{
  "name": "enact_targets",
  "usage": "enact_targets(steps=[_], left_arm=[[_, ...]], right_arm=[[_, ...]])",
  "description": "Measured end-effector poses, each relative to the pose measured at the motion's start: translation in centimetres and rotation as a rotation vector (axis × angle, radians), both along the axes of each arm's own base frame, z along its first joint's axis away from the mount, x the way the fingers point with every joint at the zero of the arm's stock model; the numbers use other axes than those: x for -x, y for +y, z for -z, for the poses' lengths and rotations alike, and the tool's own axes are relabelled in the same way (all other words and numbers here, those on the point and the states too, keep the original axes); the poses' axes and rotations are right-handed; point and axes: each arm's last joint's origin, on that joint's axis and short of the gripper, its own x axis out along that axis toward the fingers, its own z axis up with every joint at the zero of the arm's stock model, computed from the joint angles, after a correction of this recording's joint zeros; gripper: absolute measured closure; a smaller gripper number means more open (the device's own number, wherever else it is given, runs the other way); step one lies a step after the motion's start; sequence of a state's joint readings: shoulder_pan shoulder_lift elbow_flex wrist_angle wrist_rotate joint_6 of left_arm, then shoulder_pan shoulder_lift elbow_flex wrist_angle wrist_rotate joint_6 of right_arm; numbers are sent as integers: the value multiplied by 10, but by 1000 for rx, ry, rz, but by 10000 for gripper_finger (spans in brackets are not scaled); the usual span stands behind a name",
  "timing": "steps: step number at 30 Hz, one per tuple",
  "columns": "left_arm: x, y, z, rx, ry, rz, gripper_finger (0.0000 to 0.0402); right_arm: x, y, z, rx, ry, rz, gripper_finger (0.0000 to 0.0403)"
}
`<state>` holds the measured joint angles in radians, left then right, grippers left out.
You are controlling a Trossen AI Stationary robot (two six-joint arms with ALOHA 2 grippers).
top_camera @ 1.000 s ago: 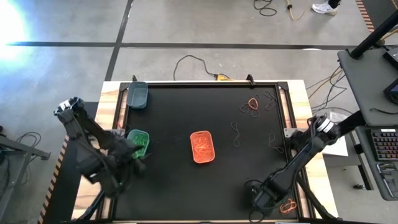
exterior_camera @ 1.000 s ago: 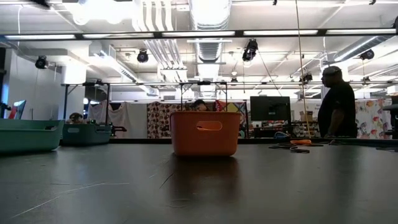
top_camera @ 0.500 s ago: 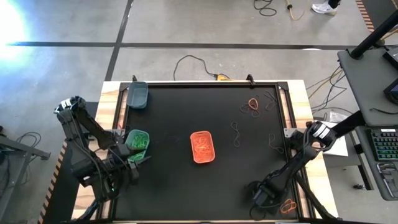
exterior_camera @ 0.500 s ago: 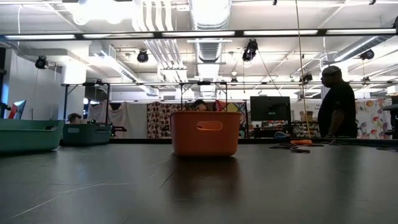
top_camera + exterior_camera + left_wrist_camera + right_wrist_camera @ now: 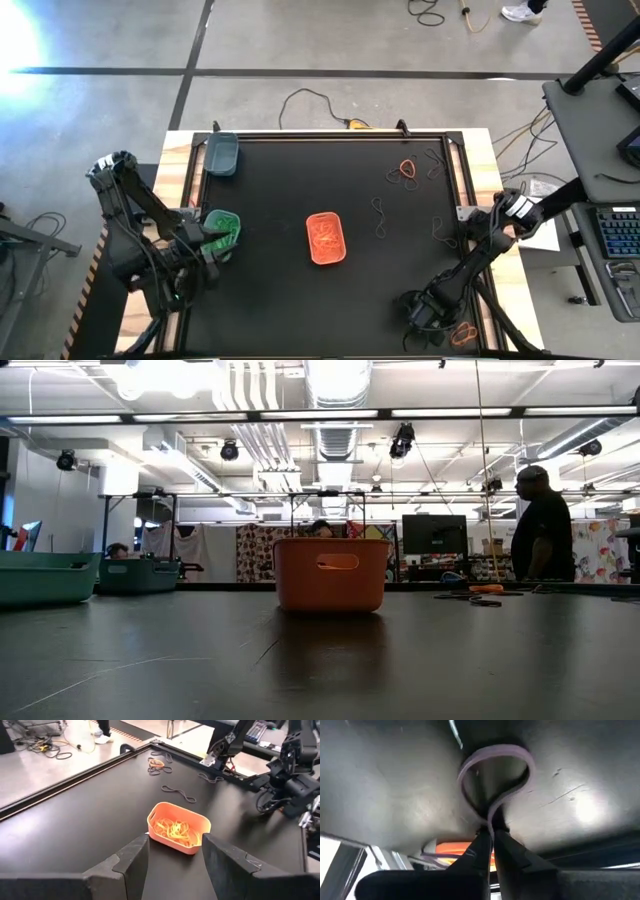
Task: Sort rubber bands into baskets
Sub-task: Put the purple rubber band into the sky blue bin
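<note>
Near the table's front right corner my right gripper (image 5: pixel 428 312) (image 5: pixel 491 836) is shut on a thin rubber band (image 5: pixel 495 770) that lies on the black mat. My left gripper (image 5: pixel 222 248) (image 5: pixel 172 856) stands open and holds nothing, close to the light green basket (image 5: pixel 222 228) of green bands at the left. The orange basket (image 5: pixel 325 237) (image 5: pixel 178 827) (image 5: pixel 330 573) with orange bands stands mid-table. The dark basket (image 5: pixel 221 153) rests at the far left corner. Loose bands (image 5: pixel 405 170) lie at the far right. Neither gripper shows in the low view. My right gripper pinches the band between its two fingertips where the loop's two strands run together (image 5: pixel 490 820). The fingers slant down at the table from the near side. The loop's round end (image 5: pixel 496 751) lies flat on the mat ahead of the fingertips.
More dark bands (image 5: pixel 380 215) (image 5: pixel 443 230) lie between the orange basket and the right edge. An orange band (image 5: pixel 463 333) lies at the front right corner, beside my right gripper. A person (image 5: pixel 540 525) stands beyond the table. Cables (image 5: pixel 310 100) run on the floor behind.
My right gripper has sunk toward the mat at the front right corner. My left hand has turned a little beside the green basket.
</note>
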<state>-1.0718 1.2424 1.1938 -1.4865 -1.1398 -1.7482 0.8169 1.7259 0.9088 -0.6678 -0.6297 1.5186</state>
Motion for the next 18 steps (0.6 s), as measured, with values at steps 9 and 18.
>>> enact_targets(steps=[9, 18], left_arm=[[23, 43, -20, -62, 19, 106, 233], [42, 79, 8, -37, -26, 131, 233]], right_arm=[[-48, -29, -65, 119, -168, 92, 394], [-117, -114, -123, 347, -434, 188, 394]])
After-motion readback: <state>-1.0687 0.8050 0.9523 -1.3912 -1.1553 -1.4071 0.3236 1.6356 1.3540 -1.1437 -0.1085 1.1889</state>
